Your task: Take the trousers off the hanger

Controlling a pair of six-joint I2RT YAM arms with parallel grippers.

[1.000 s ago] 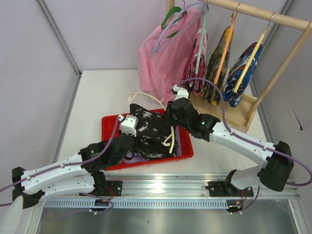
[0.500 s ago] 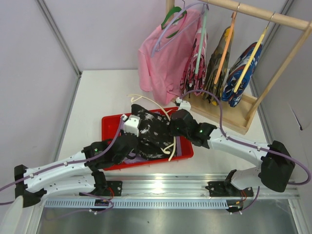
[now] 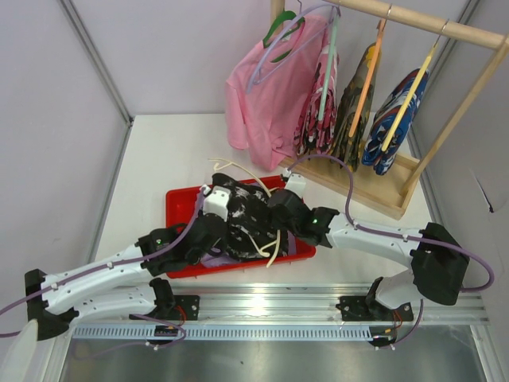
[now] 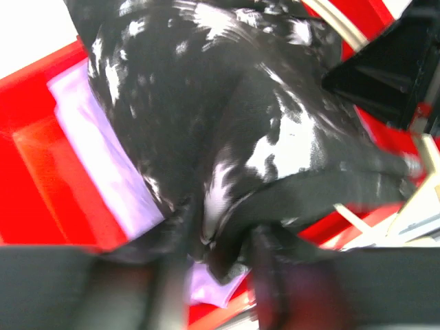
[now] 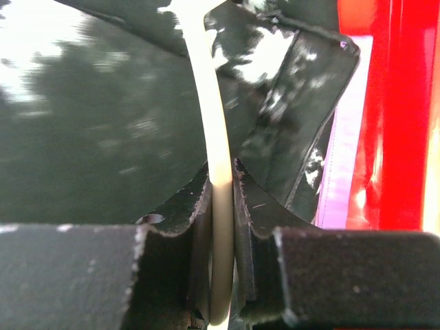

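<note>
Biggest thing here is the white table (image 3: 159, 151). Behind the red plastic tray (image 3: 176, 197) stands a wooden clothes rack (image 3: 374, 187) with a pink shirt (image 3: 262, 95) and a few patterned garments hanging on it, close to the tray.

Both pairs of trousers are in the tray. The black trousers with white speckles (image 3: 246, 215) are heaped on top, and the plain pale lavender trousers (image 4: 103, 158) lie underneath. From overhead the two arms cover a lot of the pile and the lavender is only a sliver at the tray's near edge. The left wrist camera shows a whole strip of it against the red wall.

The right wrist view shows what the top camera hides. The right gripper (image 5: 221, 192) is clamped on the thin cream plastic hanger (image 5: 203, 82), whose rod runs up across the black cloth.

The left gripper (image 4: 213, 275) sits low over the tray's near side, with a bunched fold of the black trousers right at its fingers (image 4: 268, 275). That bit is too blurry, so I honestly can't say if it's pinching the cloth or standing open.
</note>
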